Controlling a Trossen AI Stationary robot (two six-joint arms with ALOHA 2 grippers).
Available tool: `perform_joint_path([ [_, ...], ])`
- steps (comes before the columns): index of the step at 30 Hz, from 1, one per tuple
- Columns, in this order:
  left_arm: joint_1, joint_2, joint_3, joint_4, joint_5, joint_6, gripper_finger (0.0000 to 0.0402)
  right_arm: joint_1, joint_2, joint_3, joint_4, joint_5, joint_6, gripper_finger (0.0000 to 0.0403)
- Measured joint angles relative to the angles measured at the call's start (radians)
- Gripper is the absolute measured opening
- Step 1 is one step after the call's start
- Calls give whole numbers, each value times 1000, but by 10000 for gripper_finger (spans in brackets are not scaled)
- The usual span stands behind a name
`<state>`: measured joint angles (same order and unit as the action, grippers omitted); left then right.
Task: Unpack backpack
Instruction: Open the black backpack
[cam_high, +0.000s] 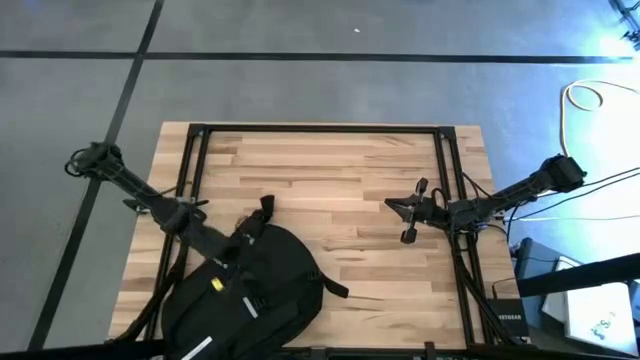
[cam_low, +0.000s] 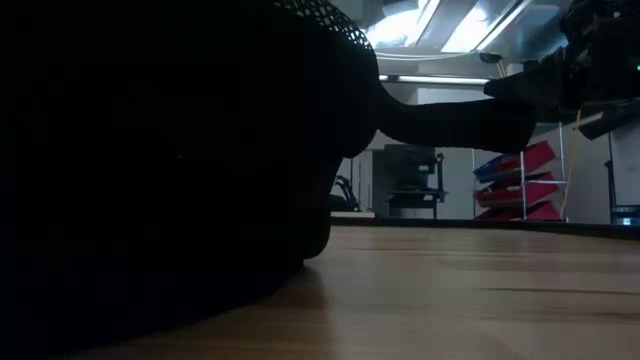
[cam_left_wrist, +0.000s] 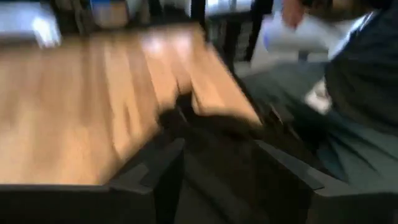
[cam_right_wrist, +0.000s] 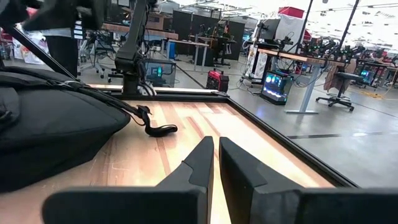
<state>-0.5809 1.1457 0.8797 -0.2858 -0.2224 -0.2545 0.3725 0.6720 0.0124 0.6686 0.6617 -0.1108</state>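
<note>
1. The backpack lies flat at the near left of the bench, its zip shut as far as I can see. One strap end trails onto the bare wood to its right.
2. My left gripper is above the middle of the backpack. My wrist view shows my fingers parted with dark fabric between them. Whether they have any hold on it I cannot tell; that view is smeared.
3. My right gripper hangs over bare bench, well to the right of the backpack, fingers together and empty.
4. Risk: no zip pull is visible from here. Closing on loose fabric or the handle would, in my judgement, lift or drag the whole backpack instead of opening it.
5. Risk: the backpack sits close to the near edge. A pull toward that edge could slide it off.
6. Risk: the right gripper is not bracing anything, so the backpack may shift with any tug.
</note>
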Motion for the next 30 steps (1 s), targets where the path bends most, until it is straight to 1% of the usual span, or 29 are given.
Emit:
perform_joint_path([
  [3,-49,22,60,-191,-1,-283,154,0,0,0,-17,0,0,10],
  [6,-129,32,59,-307,54,-542,142,0,0,0,-26,0,0,10],
  [10,-243,50,59,-377,89,-848,131,0,0,0,-45,0,0,10],
  [13,-325,92,59,-370,99,-1015,129,0,0,0,-45,0,0,10],
  [14,-350,111,59,-354,122,-1069,129,0,0,0,-45,0,0,10],
  [17,-406,166,59,-292,243,-1209,129,0,0,0,-45,0,0,10],
  [19,-434,195,59,-293,297,-1290,129,0,0,0,-45,0,0,10],
  [22,-476,224,59,-285,320,-1405,129,0,0,0,-45,0,0,10],
  [27,-540,245,59,-203,329,-1531,129,0,0,0,-45,0,0,10],
  [30,-581,261,63,-157,371,-1617,129,0,0,0,-45,0,0,10],
])
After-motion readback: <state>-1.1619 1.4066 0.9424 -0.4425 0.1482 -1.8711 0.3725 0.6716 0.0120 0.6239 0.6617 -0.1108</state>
